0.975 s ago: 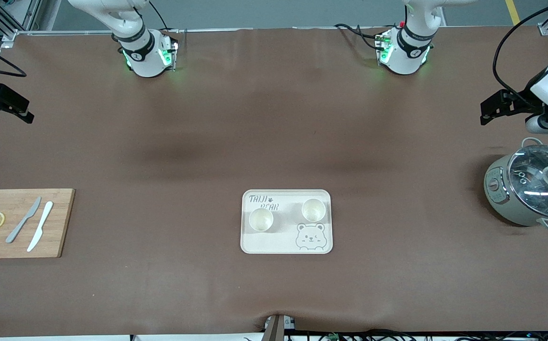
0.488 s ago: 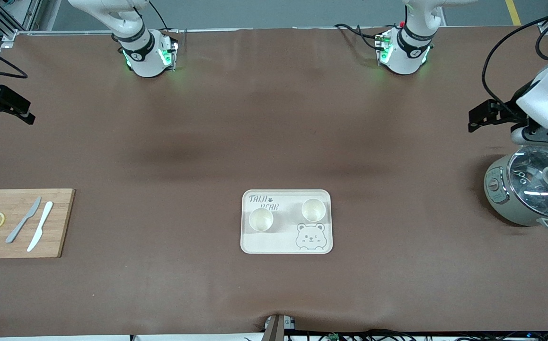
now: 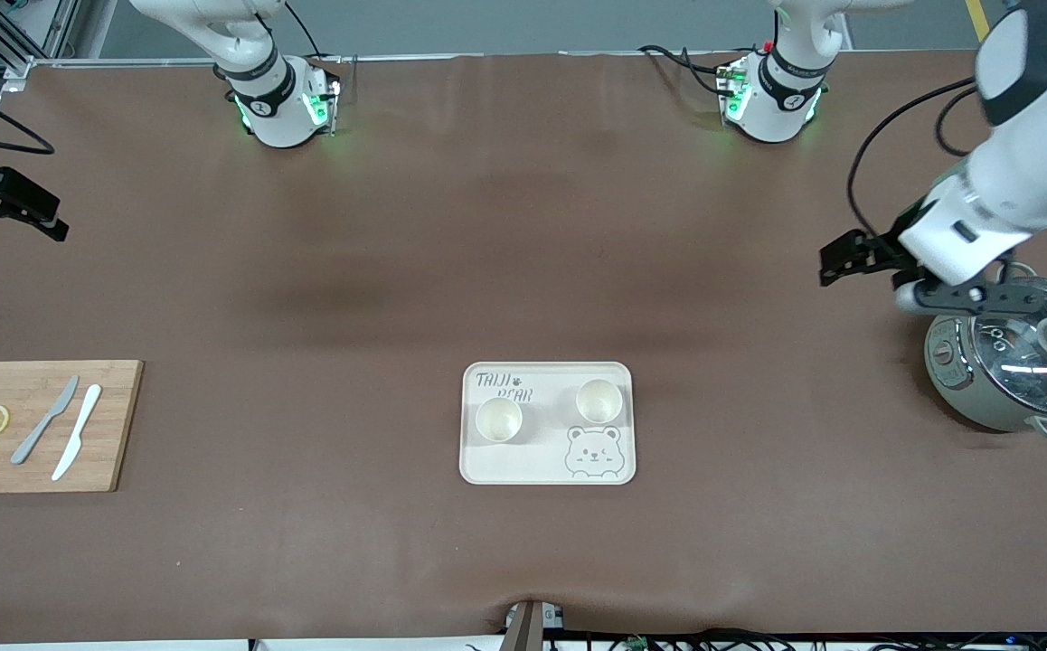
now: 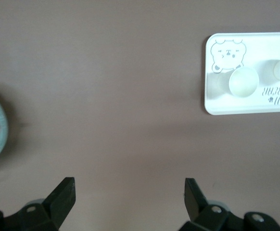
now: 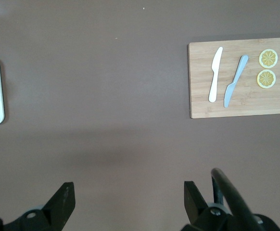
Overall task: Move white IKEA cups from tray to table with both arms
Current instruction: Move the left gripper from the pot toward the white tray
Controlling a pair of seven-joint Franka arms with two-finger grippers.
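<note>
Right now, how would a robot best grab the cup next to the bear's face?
Probably from straight above, the jaws closing across the rim of the cup: it stands upright and open-mouthed on the tray, has no handle, and has space around it.

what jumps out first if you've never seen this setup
The bear-printed tray near the table's middle, with two white cups standing on it side by side. Next, the left pincer, open in the air beside the glass-lidded pot; the right pincer, also open, waits high over bare table near the left edge.
</note>
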